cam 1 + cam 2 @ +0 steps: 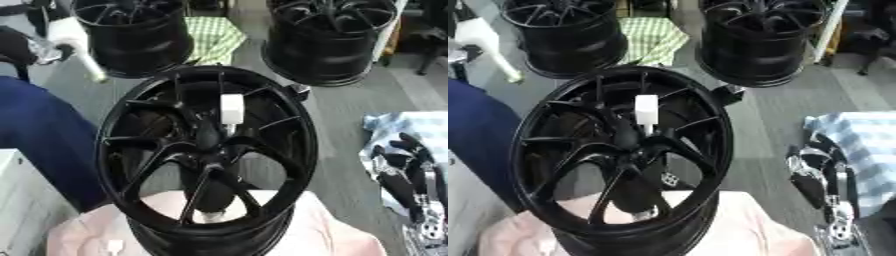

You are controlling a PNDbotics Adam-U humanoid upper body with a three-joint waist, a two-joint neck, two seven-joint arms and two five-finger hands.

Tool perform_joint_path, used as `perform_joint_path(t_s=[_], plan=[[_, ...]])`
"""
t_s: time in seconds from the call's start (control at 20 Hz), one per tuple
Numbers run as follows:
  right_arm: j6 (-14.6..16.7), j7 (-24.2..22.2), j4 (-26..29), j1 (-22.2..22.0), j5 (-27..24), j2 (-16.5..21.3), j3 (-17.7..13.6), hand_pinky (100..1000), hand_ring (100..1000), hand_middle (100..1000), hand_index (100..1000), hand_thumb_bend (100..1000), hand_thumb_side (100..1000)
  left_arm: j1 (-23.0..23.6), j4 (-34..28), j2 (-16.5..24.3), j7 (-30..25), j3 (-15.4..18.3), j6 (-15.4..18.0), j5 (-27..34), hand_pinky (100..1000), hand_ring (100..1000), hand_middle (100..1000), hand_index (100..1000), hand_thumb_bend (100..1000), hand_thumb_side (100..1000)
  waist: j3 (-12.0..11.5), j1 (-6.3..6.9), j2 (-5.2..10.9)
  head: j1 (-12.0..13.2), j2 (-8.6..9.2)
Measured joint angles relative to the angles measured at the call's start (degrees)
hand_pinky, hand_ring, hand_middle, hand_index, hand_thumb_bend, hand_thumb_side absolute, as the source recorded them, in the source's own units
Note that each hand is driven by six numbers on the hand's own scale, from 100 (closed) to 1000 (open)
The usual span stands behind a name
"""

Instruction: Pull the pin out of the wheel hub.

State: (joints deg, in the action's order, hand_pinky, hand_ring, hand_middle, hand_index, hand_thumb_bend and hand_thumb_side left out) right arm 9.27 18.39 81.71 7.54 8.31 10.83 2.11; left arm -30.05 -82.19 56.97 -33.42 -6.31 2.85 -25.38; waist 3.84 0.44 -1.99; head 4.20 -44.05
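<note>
Nearest you: pink cloth (332, 235), draped under the hub (206, 155).

Hub: black, spoked, standing tilted on the cloth, open face toward you.

Pin (232, 109): white, seated just above the hub's centre, its thin stem running down into the centre.

Your right hand (404, 172): low at the right edge, well apart from the pin, fingers relaxed and apart, holding nothing. The hub's rim lies between it and the pin. Pale blue cloth (859, 132) just behind the hand.

Your left hand: at the upper left edge of both views.

Left edge: dark blue fabric (39, 135).

Far: two more black wheels (136, 30) (337, 35) on the grey floor, checked green cloth (214, 37) between them.
</note>
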Motion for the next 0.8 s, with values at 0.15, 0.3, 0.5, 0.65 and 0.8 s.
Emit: perform_joint_path(t_s=[0.15, 0.3, 0.5, 0.65, 0.8], plan=[[0.0, 0.1, 0.0, 0.0, -0.1, 0.0, 0.0, 726, 663, 741, 880, 249, 302, 5.9, 4.2, -1.6, 1.9, 2.9, -2.1, -2.5, 698, 615, 641, 768, 321, 358, -0.1, -0.18, -0.08, -0.2, 0.03], [0.0, 0.1, 0.0, 0.0, -0.2, 0.0, 0.0, 726, 663, 741, 880, 249, 302, 10.3, 9.8, -5.3, 4.1, 5.5, -4.5, -6.8, 724, 666, 713, 822, 369, 380, -0.1, -0.37, -0.17, -0.4, 0.04], [0.0, 0.1, 0.0, 0.0, -0.2, 0.0, 0.0, 725, 663, 742, 879, 248, 302, 11.4, 13.9, -7.7, 5.8, 7.1, -5.1, -10.2, 798, 757, 814, 915, 623, 509, -0.1, -0.55, -0.27, -0.6, 0.07], [-0.2, 0.3, 0.0, 0.2, -0.4, -0.1, -0.4, 725, 663, 741, 879, 247, 302, 14.1, 16.6, -9.9, 7.4, 9.6, -6.2, -10.3, 781, 732, 781, 890, 605, 517, -0.9, -1.34, -0.86, -1.4, 0.33], [-0.1, 0.4, 0.0, 0.4, -0.4, -0.3, -0.4, 725, 663, 741, 879, 246, 303, 17.8, 17.8, -14.3, 10.0, 13.7, -8.5, -8.5, 774, 709, 739, 864, 544, 531, -0.7, -1.9, -0.86, -1.3, 0.35]])
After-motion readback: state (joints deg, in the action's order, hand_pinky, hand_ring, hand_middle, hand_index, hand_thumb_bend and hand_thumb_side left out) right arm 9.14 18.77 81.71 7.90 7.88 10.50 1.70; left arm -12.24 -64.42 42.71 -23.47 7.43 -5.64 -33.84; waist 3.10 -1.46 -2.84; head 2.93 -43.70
